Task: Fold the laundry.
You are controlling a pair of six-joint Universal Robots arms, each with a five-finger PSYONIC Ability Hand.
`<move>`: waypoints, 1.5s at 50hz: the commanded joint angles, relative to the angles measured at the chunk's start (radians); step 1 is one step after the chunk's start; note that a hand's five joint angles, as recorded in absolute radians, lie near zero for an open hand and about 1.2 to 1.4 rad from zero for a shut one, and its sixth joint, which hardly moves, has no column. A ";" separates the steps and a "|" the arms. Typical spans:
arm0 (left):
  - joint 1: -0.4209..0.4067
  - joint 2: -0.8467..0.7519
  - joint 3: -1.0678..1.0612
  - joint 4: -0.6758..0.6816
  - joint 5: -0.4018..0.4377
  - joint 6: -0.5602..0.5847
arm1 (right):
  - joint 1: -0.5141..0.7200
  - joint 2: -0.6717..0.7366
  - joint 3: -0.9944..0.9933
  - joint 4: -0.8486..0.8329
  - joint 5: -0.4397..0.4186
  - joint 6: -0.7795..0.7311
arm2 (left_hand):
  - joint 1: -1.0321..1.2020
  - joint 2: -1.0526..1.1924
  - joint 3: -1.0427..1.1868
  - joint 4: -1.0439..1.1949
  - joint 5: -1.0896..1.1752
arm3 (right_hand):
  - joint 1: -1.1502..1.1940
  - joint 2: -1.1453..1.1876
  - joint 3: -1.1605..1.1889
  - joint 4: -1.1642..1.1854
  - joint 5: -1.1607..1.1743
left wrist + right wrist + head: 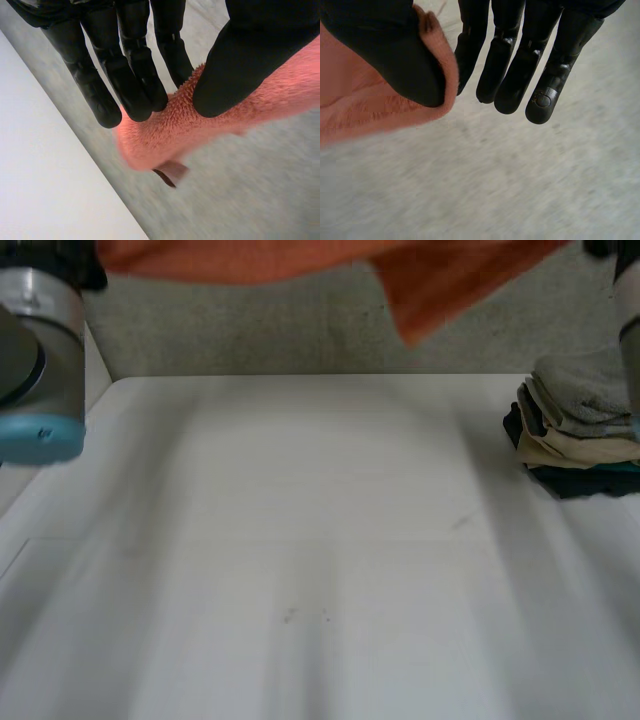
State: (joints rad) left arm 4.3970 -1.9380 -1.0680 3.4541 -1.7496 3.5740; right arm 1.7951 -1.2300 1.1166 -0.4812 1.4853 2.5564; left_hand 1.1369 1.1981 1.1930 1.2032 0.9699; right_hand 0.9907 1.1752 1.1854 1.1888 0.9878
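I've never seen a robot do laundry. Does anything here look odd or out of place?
Slightly: the orange towel hangs in the air high above the table, pinched by the left hand and the right hand, one part drooping lower. The folded stack looks fine.

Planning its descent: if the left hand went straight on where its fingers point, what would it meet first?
Beyond the orange towel it pinches, the left hand would probably meet the grey wall behind the white table; depth is unclear.
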 commanded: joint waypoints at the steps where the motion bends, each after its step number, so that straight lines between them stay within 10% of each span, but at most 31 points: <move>1: -0.004 0.174 -0.308 -0.107 0.007 -0.084 | -0.016 -0.100 0.202 0.216 -0.053 -0.012 | 0.259 0.198 0.203 0.193 0.252 | 0.406 0.221 0.211 0.207 0.234; 15: -0.030 0.275 -0.477 -0.142 0.047 -0.089 | -0.014 -0.158 0.299 0.377 -0.072 -0.007 | 0.259 0.198 0.203 0.193 0.252 | 0.406 0.221 0.211 0.207 0.234; 26: -0.022 -0.105 -0.411 -0.141 0.059 -0.095 | -0.002 0.066 0.327 0.375 -0.062 -0.005 | 0.248 0.187 0.192 0.182 0.241 | 0.406 0.221 0.211 0.207 0.234; 31: -0.028 -0.179 -0.392 -0.141 0.067 -0.089 | 0.000 0.121 0.353 0.359 -0.059 -0.005 | -0.687 -0.748 -0.743 -0.753 -0.695 | 0.406 0.221 0.211 0.207 0.234; 44: -0.011 0.048 -0.547 -0.138 0.094 -0.089 | -0.014 0.130 0.356 0.267 0.027 -0.004 | -0.694 -0.756 -0.751 -0.761 -0.702 | 0.406 0.221 0.211 0.207 0.234; 55: 0.073 0.284 -0.894 -0.141 0.329 -0.023 | -0.010 0.167 0.351 0.237 0.049 -0.010 | -0.621 -0.682 -0.677 -0.687 -0.629 | 0.406 0.221 0.211 0.207 0.234; 63: 0.176 0.269 -0.998 -0.138 0.426 0.185 | -0.014 0.162 0.338 0.237 0.050 -0.008 | -0.627 -0.688 -0.683 -0.693 -0.634 | 0.406 0.221 0.211 0.207 0.234; 75: 0.220 0.154 -0.986 -0.092 0.481 0.209 | -0.014 0.165 0.341 0.243 0.050 -0.008 | -0.507 -0.568 -0.563 -0.573 -0.514 | 0.406 0.221 0.211 0.207 0.234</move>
State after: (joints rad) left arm 4.6011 -1.7384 -2.0694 3.3284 -1.2738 3.7894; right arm 1.7804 -1.0649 1.4538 -0.2424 1.5342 2.5474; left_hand 0.4818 0.4774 0.4790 0.4820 0.3097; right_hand 0.9907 1.1752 1.1854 1.1889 0.9878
